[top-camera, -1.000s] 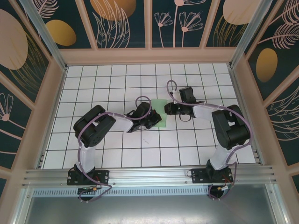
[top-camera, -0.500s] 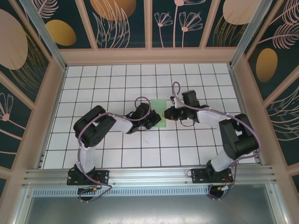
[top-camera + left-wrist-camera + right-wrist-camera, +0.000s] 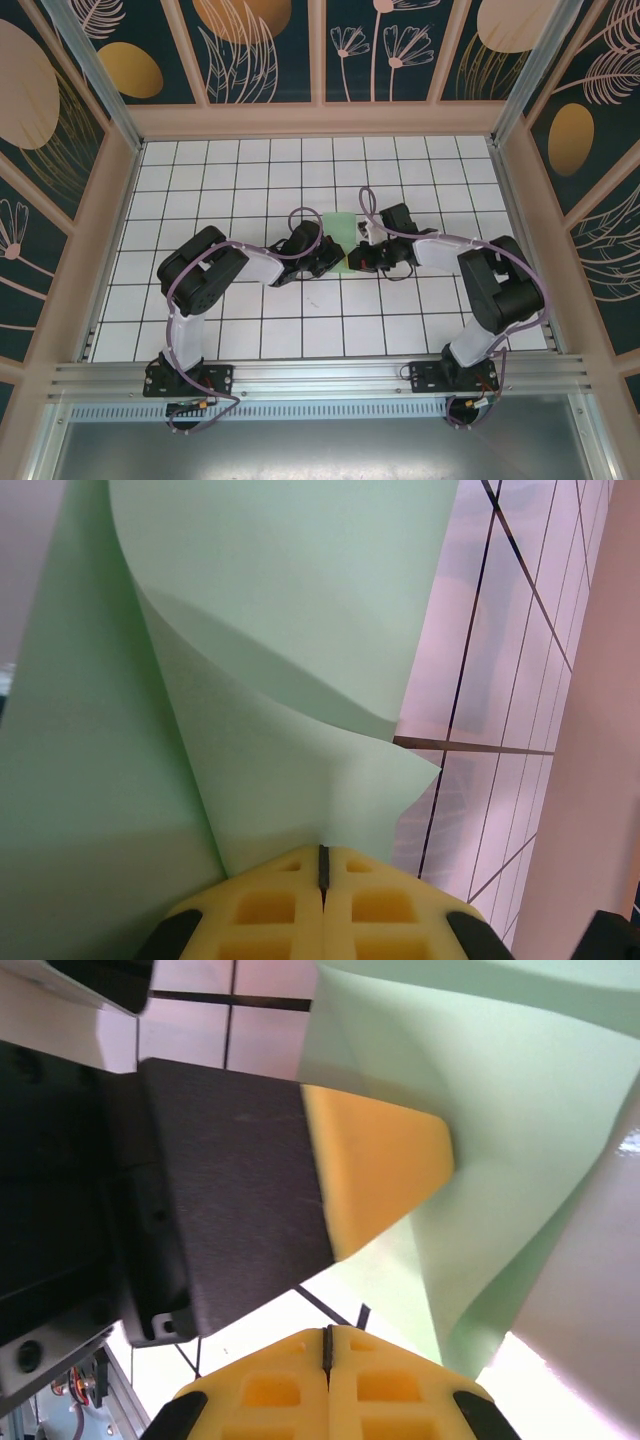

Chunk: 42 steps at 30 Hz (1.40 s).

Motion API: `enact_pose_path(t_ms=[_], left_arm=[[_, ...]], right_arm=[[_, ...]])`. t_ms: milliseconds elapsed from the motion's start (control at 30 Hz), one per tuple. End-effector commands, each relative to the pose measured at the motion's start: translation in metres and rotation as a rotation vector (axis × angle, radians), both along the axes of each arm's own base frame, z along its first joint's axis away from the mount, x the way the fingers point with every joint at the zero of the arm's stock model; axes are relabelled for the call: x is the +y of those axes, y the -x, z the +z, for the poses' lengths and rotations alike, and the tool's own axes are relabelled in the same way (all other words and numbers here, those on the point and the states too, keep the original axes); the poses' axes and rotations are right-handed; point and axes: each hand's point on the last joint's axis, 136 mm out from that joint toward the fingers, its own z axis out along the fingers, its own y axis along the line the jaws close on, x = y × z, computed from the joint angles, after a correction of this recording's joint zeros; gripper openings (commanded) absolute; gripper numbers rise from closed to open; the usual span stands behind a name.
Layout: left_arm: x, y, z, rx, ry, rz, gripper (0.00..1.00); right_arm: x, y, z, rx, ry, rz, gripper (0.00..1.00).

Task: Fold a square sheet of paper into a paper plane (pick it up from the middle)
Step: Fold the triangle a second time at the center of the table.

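Right tool closer (pads together), perhaps touching sheet

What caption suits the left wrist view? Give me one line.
Left gripper pinches the curled square sheet of paper, gridded table beyond.

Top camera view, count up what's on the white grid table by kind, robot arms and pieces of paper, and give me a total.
Robot arms: 2, the left arm and the right arm
Green paper sheet: 1, between the two arms
Total: 3
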Motion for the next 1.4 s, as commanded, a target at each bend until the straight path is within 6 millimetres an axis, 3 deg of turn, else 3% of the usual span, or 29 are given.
enact_pose_path(t_ms=[0, 567, 1167, 1267, 1367], left_arm=[[0.007, 0.003, -0.01, 0.02, -0.03, 0.024, 0.01], [0.011, 0.002, -0.008, 0.01, -0.035, 0.039, 0.01], [0.012, 0.003, -0.01, 0.013, -0.044, 0.042, 0.01], [0.011, 0.002, -0.01, 0.012, -0.042, 0.04, 0.01], [0.011, 0.001, -0.008, 0.008, -0.04, 0.043, 0.0]], right_arm=[[-0.002, -0.002, -0.008, -0.004, 0.041, 0.007, 0.0], [-0.014, -0.006, -0.033, 0.025, 0.107, -0.02, 0.01], [-0.049, -0.002, -0.064, 0.081, 0.308, -0.081, 0.01], [-0.046, -0.002, -0.054, 0.075, 0.286, -0.076, 0.01], [-0.028, -0.007, -0.023, 0.052, 0.171, -0.065, 0.02]])
